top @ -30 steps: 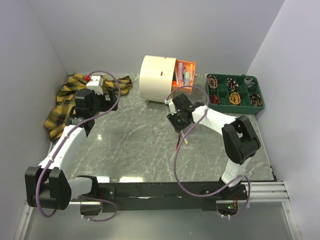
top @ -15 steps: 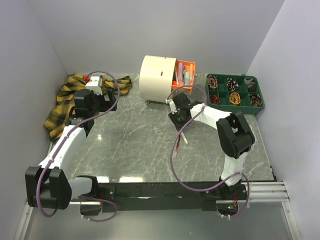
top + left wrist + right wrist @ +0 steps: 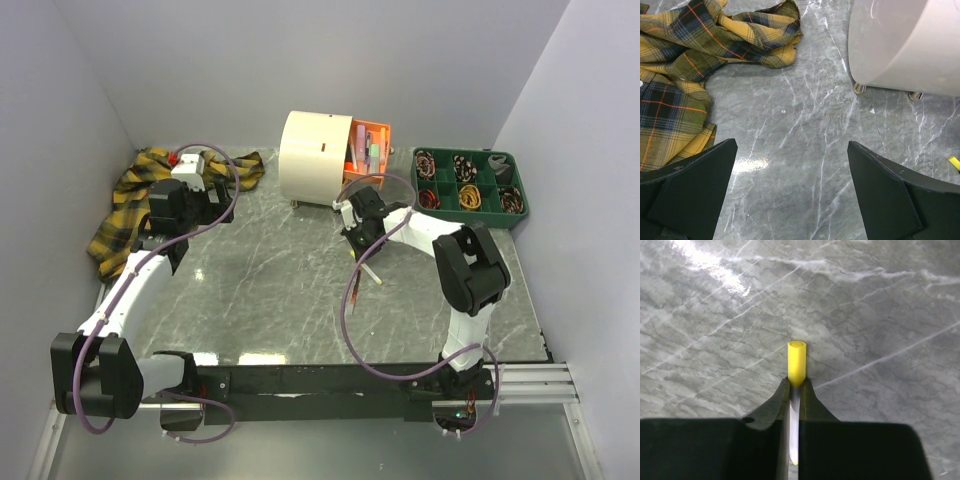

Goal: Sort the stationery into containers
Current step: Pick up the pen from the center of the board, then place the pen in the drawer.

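Observation:
A thin yellow pen (image 3: 797, 362) with a white barrel sits between the fingers of my right gripper (image 3: 795, 385), which is shut on it just above the marble table; its yellow end sticks out past the fingertips. From above, the pen (image 3: 372, 272) trails toward the near side below that gripper (image 3: 360, 245). The cream cylindrical cabinet (image 3: 315, 157) has its orange drawer (image 3: 372, 128) pulled open with several highlighters inside. The dark green tray (image 3: 450, 150) stands at the back right. My left gripper (image 3: 792, 190) hangs open over bare table, holding nothing.
A yellow-black plaid cloth (image 3: 140, 200) lies crumpled at the back left, also in the left wrist view (image 3: 700, 45). The cabinet's small feet (image 3: 858, 88) rest on the marble. Coiled bands fill the tray's compartments (image 3: 468, 197). Walls close in on three sides.
The right gripper's jaws have closed on the yellow pen, and that arm has shifted slightly toward the cabinet. The left arm has not moved.

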Available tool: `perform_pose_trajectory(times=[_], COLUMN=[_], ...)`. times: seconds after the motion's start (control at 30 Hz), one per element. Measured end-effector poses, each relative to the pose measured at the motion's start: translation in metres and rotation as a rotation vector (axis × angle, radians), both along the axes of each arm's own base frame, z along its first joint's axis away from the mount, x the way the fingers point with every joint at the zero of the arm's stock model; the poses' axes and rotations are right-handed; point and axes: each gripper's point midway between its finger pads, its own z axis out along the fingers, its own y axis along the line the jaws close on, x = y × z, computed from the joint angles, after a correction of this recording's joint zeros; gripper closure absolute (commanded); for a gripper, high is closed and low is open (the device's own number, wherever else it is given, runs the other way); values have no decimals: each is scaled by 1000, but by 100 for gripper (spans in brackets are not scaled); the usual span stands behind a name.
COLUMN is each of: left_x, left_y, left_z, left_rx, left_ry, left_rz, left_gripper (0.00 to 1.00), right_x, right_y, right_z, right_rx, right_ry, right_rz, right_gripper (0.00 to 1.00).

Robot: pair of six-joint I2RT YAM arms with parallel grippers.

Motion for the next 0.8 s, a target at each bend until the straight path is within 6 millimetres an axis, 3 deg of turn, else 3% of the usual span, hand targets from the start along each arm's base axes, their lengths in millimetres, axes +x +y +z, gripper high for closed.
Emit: perform_pose_trajectory(times=[0.1,0.2,0.3,0.47,0.53,0.6,0.7,0.8], left_x=[0,0,-1,-2,-2,-1,0,2], left_y=[0,0,-1,-3,-3,-2,-2,-3], left_z=[0,-1,-2,-2,-2,-3,-5,-3], left_rx=[0,-1,-8,-23,-27,-33,-36,-30], left_ry=[0,2,7,9,11,15,22,17], left_rz=[0,0,0,-8,-9,-9,-16,-23], left_gripper=[1,1,1,0,1,1,1,1], right_x=[-4,-13,-17,-8,5,30,71,110], right_y=[2,4,10,26,27,19,4,-2], right_z=[4,24,73,186,227,264,298,318], right_rx=[20,50,128,331,422,498,553,588], right_ry=[12,13,-63,-274,-333,-404,-482,-532], right_rz=[6,17,32,27,-22,-105,-199,-254], right_gripper=[100,100,100,100,100,100,100,100])
